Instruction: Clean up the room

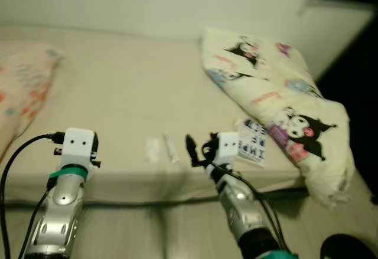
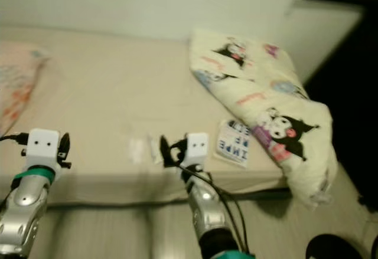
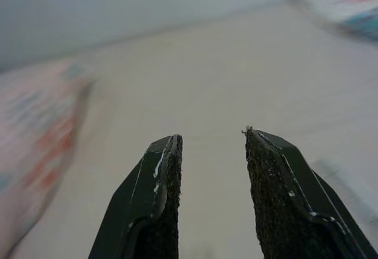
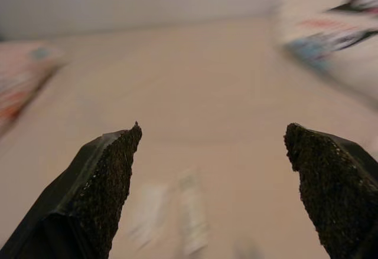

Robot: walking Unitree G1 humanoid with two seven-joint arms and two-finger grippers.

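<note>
I am standing at the edge of a bed [image 1: 118,94] covered with a plain beige sheet, both of my arms raised over its near edge. My right gripper [image 4: 212,138] hovers low above the sheet with its two black fingers spread wide and nothing between them. Just ahead of it, near the edge of the bed, lie two small pale wrappers [image 1: 160,149], side by side and close together: one a short, whitish, crumpled-looking piece, the other a narrower strip; both are blurred, so I cannot make out any print on them. In my right wrist view they show as faint light smears on the sheet between my fingertips, and I am not touching them. Just beside that gripper, on its right, a white packet [image 1: 253,141] with large dark blue letters lies flat on the sheet, its far corner against a big cream pillow [image 1: 277,100] printed with black-and-white cartoon figures, pink and blue marks among them; that pillow slumps over the right corner of the bed. My left gripper [image 3: 212,147] is held above the sheet well to the left, its fingers parted by a modest gap and holding nothing. At the far left edge of the bed lies another pillow [image 1: 23,88], pale peach with orange and blue patches.
</note>
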